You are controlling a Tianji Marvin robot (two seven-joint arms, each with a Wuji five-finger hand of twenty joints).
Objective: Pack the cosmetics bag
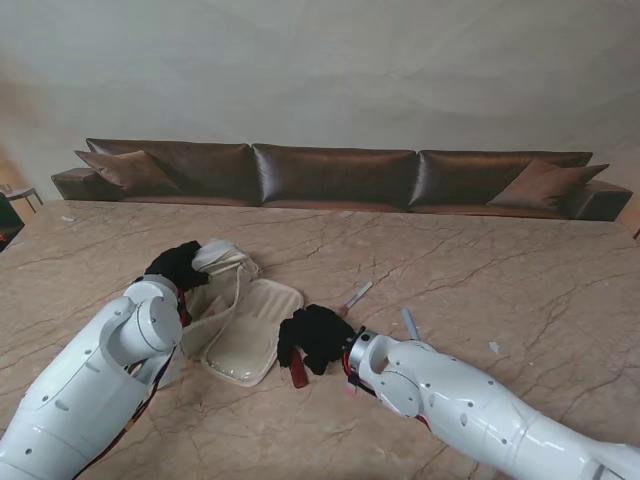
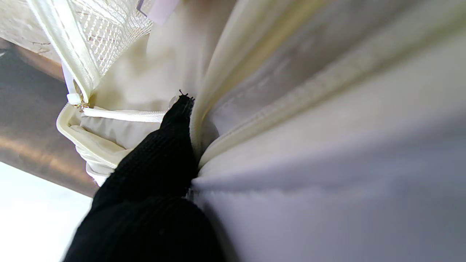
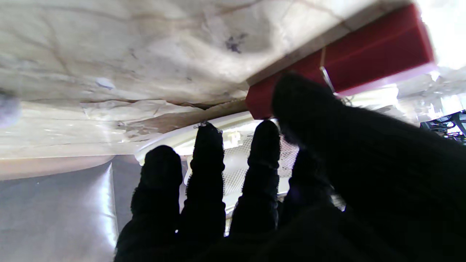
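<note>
You are seeing the cream cosmetics bag (image 1: 243,335) lying unzipped and open on the marble table (image 1: 500,270), with only its right flap flat, and everything else is being placed from it. The left hand (image 1: 178,264), in a black glove, is sitting at the bag's far left flap, which is standing bunched up against it; in the left wrist view one finger (image 2: 174,123) is pressing into the fold of cream fabric (image 2: 291,109) along the zipper, so the hand is reading as clamped on the flap, though the other fingers are hidden. The right hand (image 1: 316,335) is resting just beside the bag's right edge, over a dark red stick-shaped item (image 1: 298,374) that pokes out on the side nearer to me. In the right wrist view the red item (image 3: 364,54) is lying on the table with the thumb (image 3: 302,98) touching it, while the four fingers (image 3: 205,153) are spread apart and extended, not wrapped round it. Two small slim items (image 1: 357,295) and (image 1: 409,322) are lying on the table to the right of the bag, apart from both hands.
</note>
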